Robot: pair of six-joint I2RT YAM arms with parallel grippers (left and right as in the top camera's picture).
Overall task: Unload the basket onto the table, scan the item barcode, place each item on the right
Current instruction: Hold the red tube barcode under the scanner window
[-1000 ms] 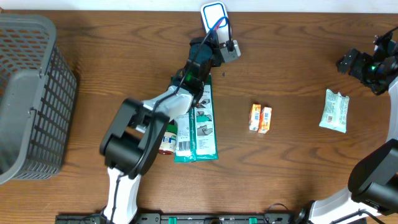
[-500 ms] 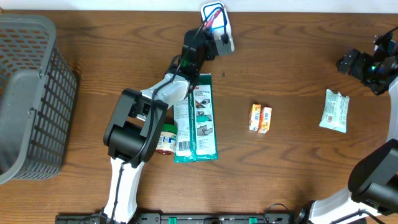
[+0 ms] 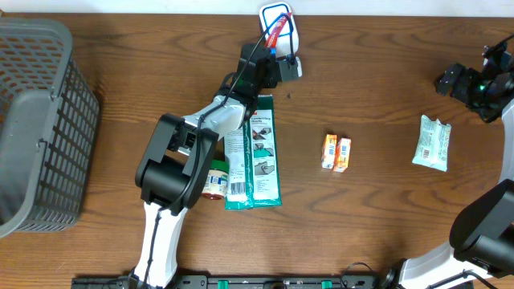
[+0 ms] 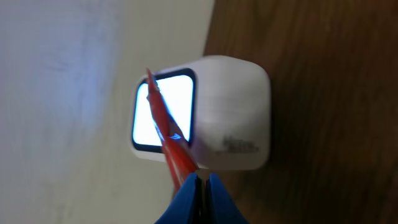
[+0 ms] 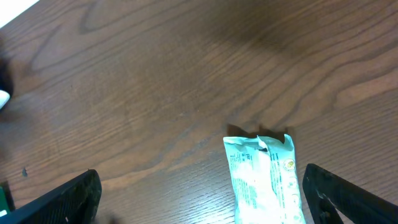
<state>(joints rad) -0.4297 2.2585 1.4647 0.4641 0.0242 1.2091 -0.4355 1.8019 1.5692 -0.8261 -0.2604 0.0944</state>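
The thin red item is gripped in the closed left jaws, edge-on to the scanner window — it should be turned so the barcode side (unseen) is shown flat. The right jaws are seen wide open, w/ nothing held.

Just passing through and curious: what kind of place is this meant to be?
Probably a mock shop checkout: a lit barcode scanner, a grey basket, and packaged goods on a wooden table.

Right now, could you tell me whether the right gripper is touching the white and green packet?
Apart. The overhead view shows bare wood between the open right gripper and the white and green packet, which lies nearer the table's front edge.
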